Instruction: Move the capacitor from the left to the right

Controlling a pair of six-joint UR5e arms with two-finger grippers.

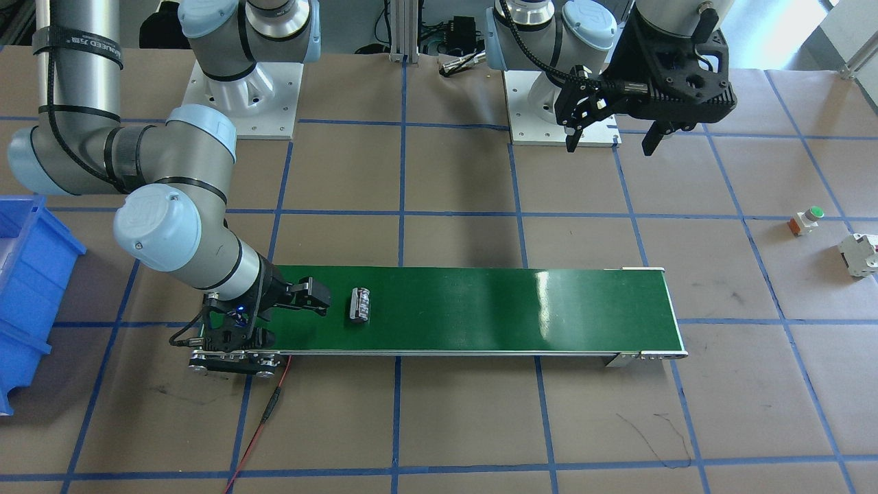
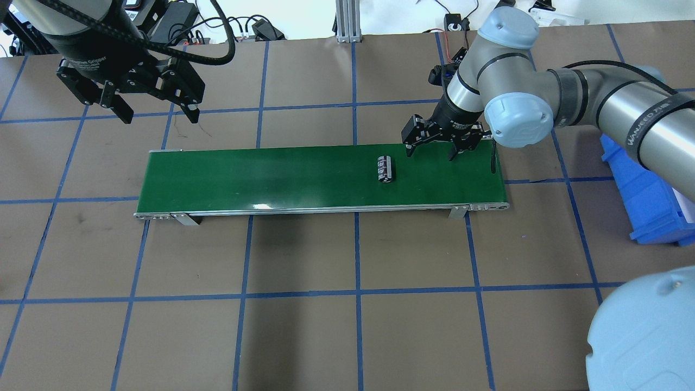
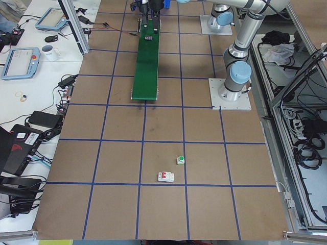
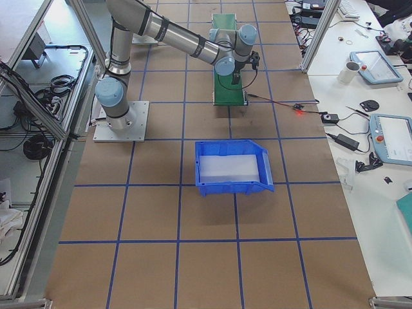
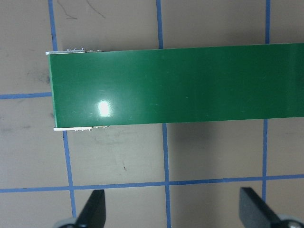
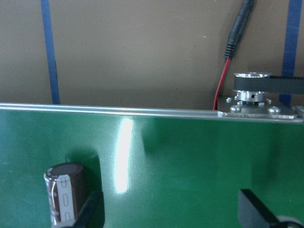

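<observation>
The capacitor (image 2: 385, 168), a small dark cylinder with a lighter stripe, lies on the green conveyor belt (image 2: 271, 176) toward the belt's right end. It also shows in the front view (image 1: 360, 304) and the right wrist view (image 6: 66, 190). My right gripper (image 2: 431, 153) is open and empty over the belt's right end, just right of the capacitor and apart from it. In the right wrist view the capacitor lies beside one fingertip (image 6: 90, 213). My left gripper (image 2: 160, 115) is open and empty, raised behind the belt's left end (image 5: 66, 85).
A blue bin (image 2: 646, 201) stands right of the belt. A green-button part (image 1: 806, 219) and a white breaker block (image 1: 861, 254) lie on the paper far to my left. A red cable (image 1: 264, 412) and a belt pulley (image 6: 251, 88) are at the belt's right end.
</observation>
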